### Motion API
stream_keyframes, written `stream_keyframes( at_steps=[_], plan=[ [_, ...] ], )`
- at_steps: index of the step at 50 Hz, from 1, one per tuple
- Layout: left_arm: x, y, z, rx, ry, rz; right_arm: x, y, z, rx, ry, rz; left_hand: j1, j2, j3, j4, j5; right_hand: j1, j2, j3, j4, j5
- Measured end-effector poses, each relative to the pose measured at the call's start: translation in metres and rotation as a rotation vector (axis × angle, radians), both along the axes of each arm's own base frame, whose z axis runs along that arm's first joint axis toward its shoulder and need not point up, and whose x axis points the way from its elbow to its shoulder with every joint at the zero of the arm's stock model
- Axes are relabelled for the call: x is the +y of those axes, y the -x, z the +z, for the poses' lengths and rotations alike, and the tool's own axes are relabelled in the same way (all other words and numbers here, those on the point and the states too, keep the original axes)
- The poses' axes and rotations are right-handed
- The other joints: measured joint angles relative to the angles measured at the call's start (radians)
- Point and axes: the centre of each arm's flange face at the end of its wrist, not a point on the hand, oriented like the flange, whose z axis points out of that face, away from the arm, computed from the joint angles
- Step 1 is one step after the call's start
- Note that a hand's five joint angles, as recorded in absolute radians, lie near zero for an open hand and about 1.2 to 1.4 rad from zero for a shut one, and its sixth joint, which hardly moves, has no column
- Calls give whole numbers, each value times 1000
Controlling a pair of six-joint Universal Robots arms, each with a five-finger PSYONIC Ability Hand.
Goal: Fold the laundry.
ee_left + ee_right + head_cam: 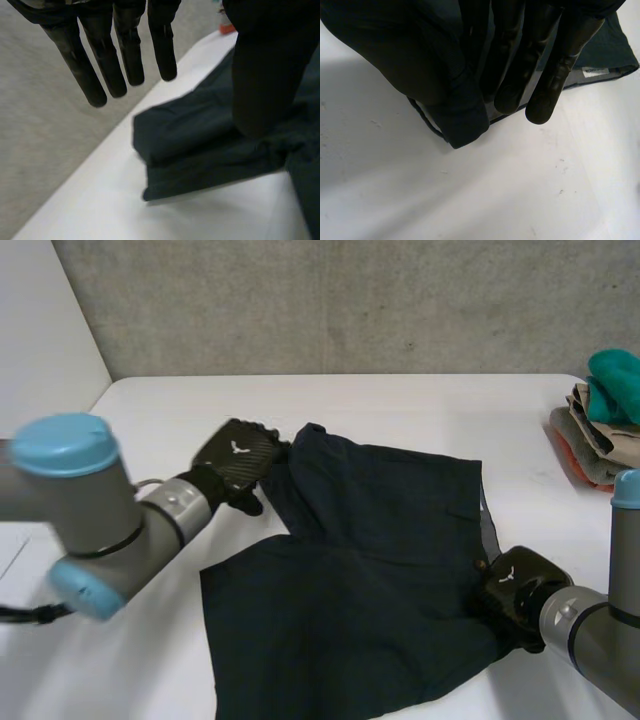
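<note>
Dark navy cloth shorts [370,570] lie spread on the white tabletop [400,405], left of and apart from the multicoloured stack of folded clothes [598,435]. The right hand [515,585] pinches the shorts' edge nearest that stack between straight fingers and thumb. The left hand [235,462], at the hem farthest from it, has its fingers straight and holds nothing. Recommended: secure the far hem first, then lift both sides level.

Left hand [236,462], far left, fingers straight and apart from the thumb; right hand [517,585], near right, straight fingers pinching the shorts [370,570] against its thumb.
</note>
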Motion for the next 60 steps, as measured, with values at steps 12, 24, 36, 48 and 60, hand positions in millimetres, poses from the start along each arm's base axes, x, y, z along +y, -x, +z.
stream_keyframes(
  at_steps=[12, 24, 36, 48, 60],
  plan=[
    [-63, 14, -59, -37, 18, -90, -4, 0, -8, 0, -1, -7, 113, 120, 117, 122, 117, 0, 0, 0, 0, 0],
    [-72, 19, -79, -50, 27, -131, -6, 0, -12, -1, 3, -11, 212, 208, 205, 209, 202, 8, 0, 0, 0, 0],
    [-78, 20, -91, -66, 37, -120, -6, 0, -14, -1, 3, -10, 592, 609, 602, 608, 591, 8, 0, 0, 0, 0],
    [-79, 10, -85, -202, 120, 21, -5, 0, -16, 0, -2, -9, 601, 662, 653, 664, 625, 8, 0, 0, 0, 0],
    [-44, -7, -68, -377, 122, 232, -8, -2, -15, -11, 19, -9, 601, 662, 653, 668, 625, 8, 0, 0, 0, 0]
  ],
)
